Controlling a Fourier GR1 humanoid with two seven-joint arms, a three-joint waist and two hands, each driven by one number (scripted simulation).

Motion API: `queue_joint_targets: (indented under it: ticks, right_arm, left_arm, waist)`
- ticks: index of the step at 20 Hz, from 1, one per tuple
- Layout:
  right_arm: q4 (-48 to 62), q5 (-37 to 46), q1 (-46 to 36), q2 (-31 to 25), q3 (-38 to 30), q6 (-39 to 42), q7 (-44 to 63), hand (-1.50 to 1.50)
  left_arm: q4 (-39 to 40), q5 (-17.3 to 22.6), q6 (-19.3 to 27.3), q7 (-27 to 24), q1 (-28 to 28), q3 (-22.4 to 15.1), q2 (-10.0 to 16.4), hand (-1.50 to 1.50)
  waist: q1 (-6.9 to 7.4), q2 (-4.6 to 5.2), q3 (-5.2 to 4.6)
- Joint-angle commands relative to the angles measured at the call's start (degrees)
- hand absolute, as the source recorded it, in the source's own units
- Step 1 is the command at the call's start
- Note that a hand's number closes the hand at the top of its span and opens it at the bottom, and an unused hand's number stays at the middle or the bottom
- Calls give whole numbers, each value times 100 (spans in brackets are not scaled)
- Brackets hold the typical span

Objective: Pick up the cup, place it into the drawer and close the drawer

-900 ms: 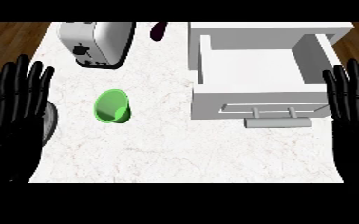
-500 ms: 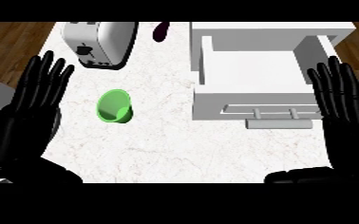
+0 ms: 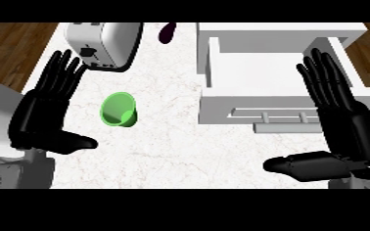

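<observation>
Left hand (image 3: 43, 115): released, left edge of counter (image 3: 180, 149).
Right hand (image 3: 339, 117): released, right edge.
Cup (image 3: 119, 109): green, left half.
Drawer (image 3: 225, 105): open.

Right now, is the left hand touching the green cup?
Apart. The head view shows a strip of white counter between the left hand and the green cup.

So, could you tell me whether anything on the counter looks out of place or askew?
Only the cup: it seems to lie tipped on its side rather than upright, though I can't be sure. The drawer stands open, as the task needs. Nothing looks spilled or damaged.
</observation>
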Motion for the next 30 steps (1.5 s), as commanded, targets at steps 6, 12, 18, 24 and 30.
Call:
queue_joint_targets:
  ticks: [6, 12, 18, 24, 30]
  right_arm:
    - [648, -124, -399, -150, -375, 326, -375, -150]
    - [585, -143, -693, -153, -436, 306, -30, -150]
    - [585, -208, -649, -175, -580, 410, -72, -150]
    - [521, 45, -901, 30, -319, 134, 151, -150]
    - [89, -223, -1215, -239, -464, 243, 859, -150]
  left_arm:
    - [2092, -399, -294, -749, -769, 437, 331, -150]
    - [3203, -988, -179, -1564, -823, 261, 80, -150]
    - [4272, -1271, -257, -2292, -859, 362, 183, -150]
    - [6507, -1843, -249, -3804, -1600, 465, 343, -150]
    - [7561, -2014, -228, -4769, -1785, 559, 384, -150]
  waist:
    - [-23, 0, 1]
    - [-19, -6, 0]
    - [-9, -7, 1]
    - [-81, 20, -8]
    - [-108, 23, -13]
